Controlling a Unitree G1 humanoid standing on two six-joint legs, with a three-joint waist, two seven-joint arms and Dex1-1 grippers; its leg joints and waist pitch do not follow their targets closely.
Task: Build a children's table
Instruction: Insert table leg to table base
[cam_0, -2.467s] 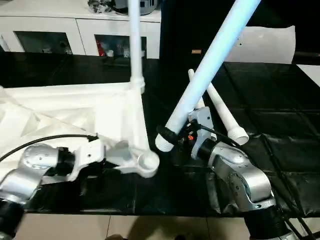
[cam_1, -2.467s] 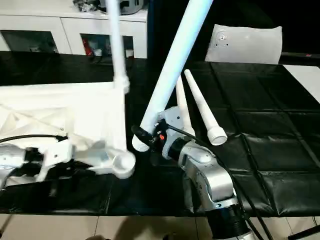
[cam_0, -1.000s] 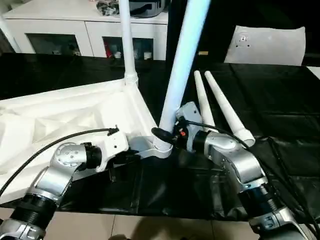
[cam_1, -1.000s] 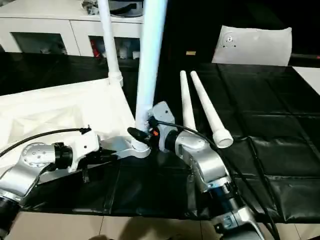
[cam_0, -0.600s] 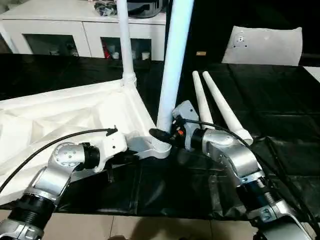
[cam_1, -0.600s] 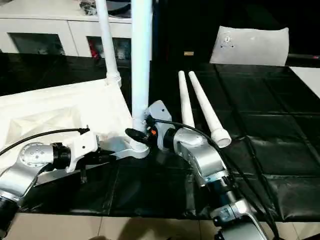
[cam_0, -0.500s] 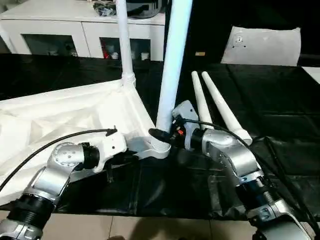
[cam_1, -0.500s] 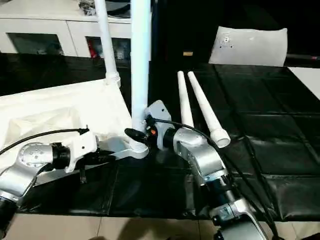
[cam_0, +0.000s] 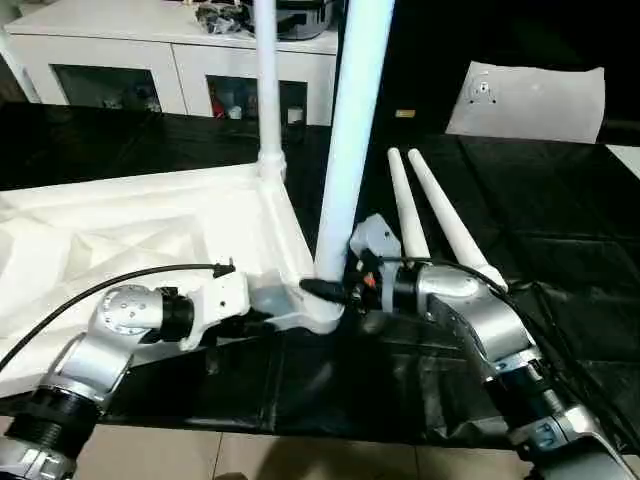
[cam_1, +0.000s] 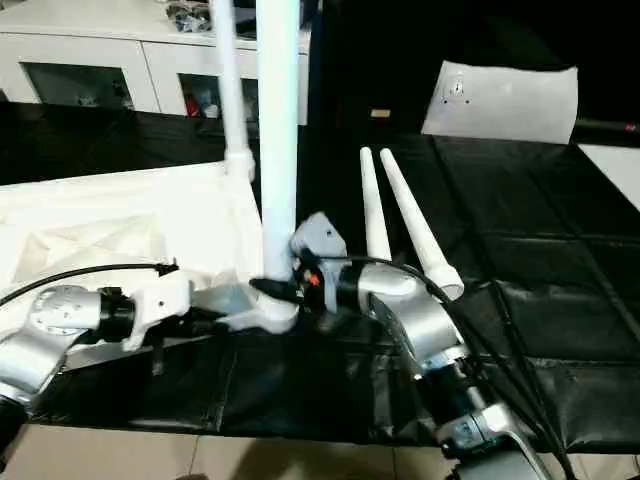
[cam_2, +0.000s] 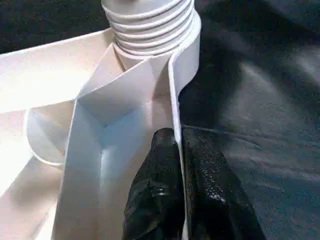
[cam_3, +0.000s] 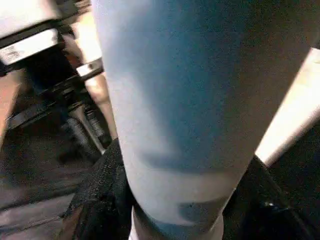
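The children's table top (cam_0: 150, 230) lies upside down at the left, white with a ribbed underside. One leg (cam_0: 268, 90) stands upright in its far corner socket. A second leg (cam_0: 350, 130) stands nearly upright with its lower end in the near corner socket (cam_0: 322, 316). My right gripper (cam_0: 325, 290) is shut on this leg just above the socket, and the leg (cam_3: 170, 100) sits between its fingers. My left gripper (cam_2: 177, 137) is shut on the table top's rim wall (cam_2: 175, 85), close to that socket. Two more legs (cam_0: 405, 215) (cam_0: 452, 228) lie side by side on the black surface at the right.
A white cabinet (cam_0: 120, 60) with dark openings runs along the back left. A white cushion-like bag (cam_0: 525, 100) sits at the back right. The black-covered work surface (cam_0: 560, 200) ends at a front edge near my arms, with pale floor (cam_0: 300, 460) below.
The held leg has swung from a strong tilt to nearly upright, and its end has gone from beside the near socket into it. The camera has shifted. Both grips are unchanged.
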